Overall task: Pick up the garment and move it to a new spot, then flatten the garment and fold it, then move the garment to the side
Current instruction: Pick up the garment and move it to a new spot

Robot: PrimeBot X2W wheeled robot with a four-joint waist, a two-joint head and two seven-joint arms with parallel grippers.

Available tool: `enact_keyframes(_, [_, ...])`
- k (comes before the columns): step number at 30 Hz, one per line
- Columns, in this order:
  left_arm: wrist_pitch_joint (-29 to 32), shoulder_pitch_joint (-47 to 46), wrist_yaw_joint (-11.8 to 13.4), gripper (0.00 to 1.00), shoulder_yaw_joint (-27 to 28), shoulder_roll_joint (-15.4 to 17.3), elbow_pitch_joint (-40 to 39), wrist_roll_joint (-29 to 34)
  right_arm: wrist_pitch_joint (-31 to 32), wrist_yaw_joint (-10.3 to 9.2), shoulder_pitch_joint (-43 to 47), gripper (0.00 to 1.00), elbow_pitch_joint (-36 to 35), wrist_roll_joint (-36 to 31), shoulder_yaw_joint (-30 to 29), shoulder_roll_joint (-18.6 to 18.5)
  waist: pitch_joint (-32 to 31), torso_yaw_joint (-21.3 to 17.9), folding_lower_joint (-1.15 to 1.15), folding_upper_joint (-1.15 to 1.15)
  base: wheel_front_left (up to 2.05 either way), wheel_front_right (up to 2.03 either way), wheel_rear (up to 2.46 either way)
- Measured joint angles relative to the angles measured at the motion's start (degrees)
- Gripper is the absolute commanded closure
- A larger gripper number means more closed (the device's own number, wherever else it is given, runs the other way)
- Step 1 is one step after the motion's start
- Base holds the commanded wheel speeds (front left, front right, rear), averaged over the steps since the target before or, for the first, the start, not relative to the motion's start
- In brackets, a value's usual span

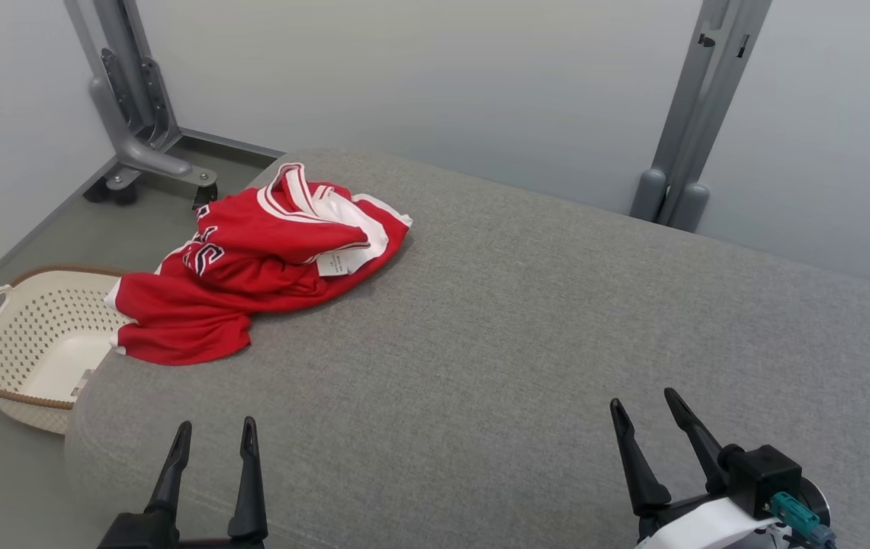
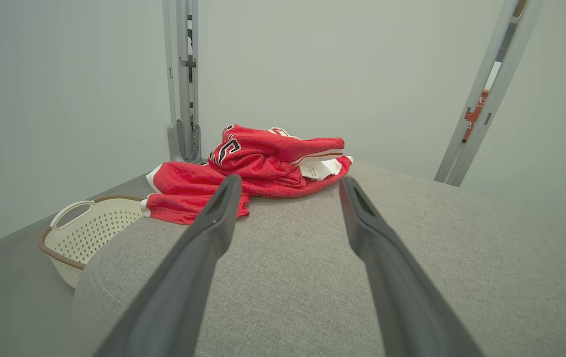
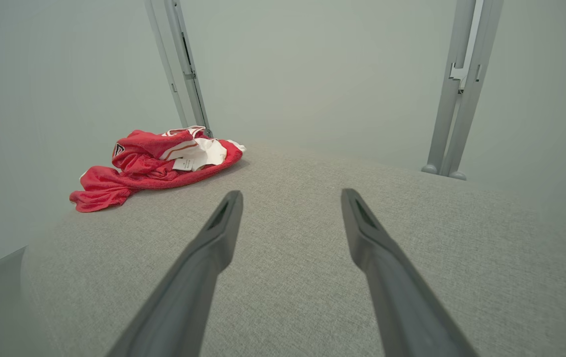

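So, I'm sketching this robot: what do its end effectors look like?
The left end effector and right end effector each have two long, tapering dark fingers on black bases. Behind the right one: a teal connector and a white cover.

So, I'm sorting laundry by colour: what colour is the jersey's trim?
The jersey is red; its trim is white, best seen in the head view.
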Motion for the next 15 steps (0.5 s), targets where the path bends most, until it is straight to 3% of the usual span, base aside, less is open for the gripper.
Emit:
enact_keyframes(12, [0.01,-1.7,0.25,0.0,2.32,0.02,-1.23,-0.13,0.0,0.0,-0.3,0.0,0.11,-1.78,0.27,-0.13,2.7,2.28,0.0,0.0,0.0,0.0,0.0])
enact_keyframes(15, [0.01,-4.94,0.83,0.0,2.63,0.05,-3.14,-0.14,0.0,0.02,-1.38,0.0,-0.31,-2.18,0.55,-1.97,4.26,2.14,0.0,0.0,0.0,0.0,0.0])
